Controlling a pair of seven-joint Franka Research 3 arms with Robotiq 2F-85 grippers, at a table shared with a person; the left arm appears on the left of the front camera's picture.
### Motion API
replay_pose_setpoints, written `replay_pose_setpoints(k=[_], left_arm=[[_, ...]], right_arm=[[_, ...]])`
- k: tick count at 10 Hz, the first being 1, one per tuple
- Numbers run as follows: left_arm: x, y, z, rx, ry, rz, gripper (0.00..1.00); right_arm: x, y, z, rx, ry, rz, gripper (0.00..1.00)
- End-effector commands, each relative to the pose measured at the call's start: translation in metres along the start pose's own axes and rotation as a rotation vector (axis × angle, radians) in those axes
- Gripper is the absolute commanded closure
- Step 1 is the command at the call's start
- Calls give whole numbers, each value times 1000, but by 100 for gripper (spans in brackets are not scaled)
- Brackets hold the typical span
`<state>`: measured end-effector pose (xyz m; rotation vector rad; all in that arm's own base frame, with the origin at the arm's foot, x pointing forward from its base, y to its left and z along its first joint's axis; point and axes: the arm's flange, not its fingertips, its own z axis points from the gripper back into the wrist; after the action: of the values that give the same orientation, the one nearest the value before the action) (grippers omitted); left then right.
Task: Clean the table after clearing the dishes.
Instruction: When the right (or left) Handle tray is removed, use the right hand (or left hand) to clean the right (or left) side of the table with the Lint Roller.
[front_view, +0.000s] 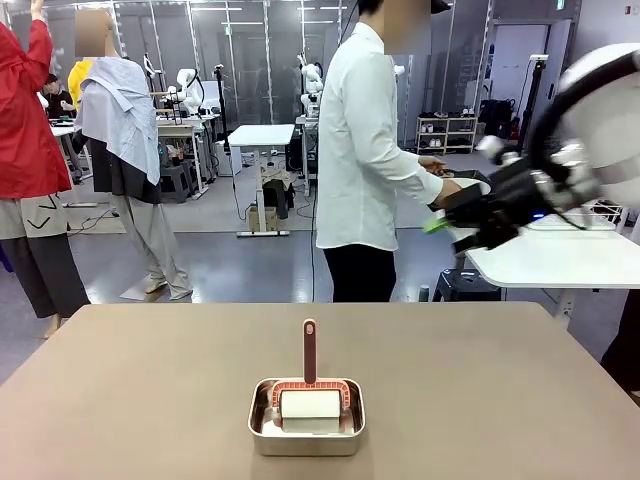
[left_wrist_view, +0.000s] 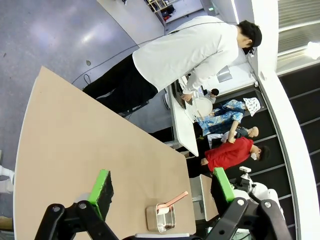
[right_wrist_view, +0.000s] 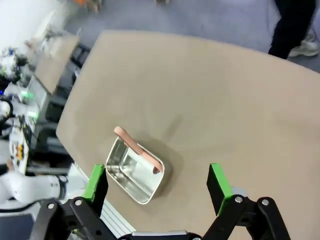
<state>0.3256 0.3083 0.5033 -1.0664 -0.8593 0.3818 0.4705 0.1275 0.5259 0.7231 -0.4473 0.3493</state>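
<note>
Left claw (left_wrist_view: 162, 186): released; both green-padded fingers stand wide apart with nothing between them, held above the near part of the table.
Right claw (right_wrist_view: 156, 181): released; the fingers are spread wide and empty, high over the table. In the front view it appears blurred at the upper right, off past the far right corner of the table.
Steel pan (front_view: 306, 415): small, rectangular, resting on the table close to the robot-side edge, roughly at mid-width.
Roller (front_view: 310, 403): white drum lying inside the steel pan; its red-pink handle rises out of the pan and projects past the rim.
Table (front_view: 150, 400): beige-brown top; the steel pan is the one item on it. No plate or tray rests on it.
Person (front_view: 360, 150): white shirt, dark trousers, standing just beyond the far edge of the table, turned toward the white-topped table with both hands over it.
White-topped table (front_view: 550, 260): located beyond the far right corner of the table.
Dishes: one round white plate (left_wrist_view: 202, 106) sits on the white-topped table, just beside the person's hands. Other dishes cannot be made out.
</note>
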Motion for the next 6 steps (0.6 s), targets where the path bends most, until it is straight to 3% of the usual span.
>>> replay_pose_setpoints(k=[1, 3, 5, 6], left_arm=[[4, -3, 3, -11, 6, -4, 0], [4, -3, 3, -11, 6, -4, 0], [4, -3, 3, -11, 6, -4, 0], [4, -3, 3, -11, 6, -4, 0]], right_arm=[[11, 10, -39, -87, 113, 76, 0], [-1, 39, -92, -126, 228, 172, 0], [-17, 58, -115, -132, 296, 300, 0], [-13, 42, -104, -98, 248, 201, 0]])
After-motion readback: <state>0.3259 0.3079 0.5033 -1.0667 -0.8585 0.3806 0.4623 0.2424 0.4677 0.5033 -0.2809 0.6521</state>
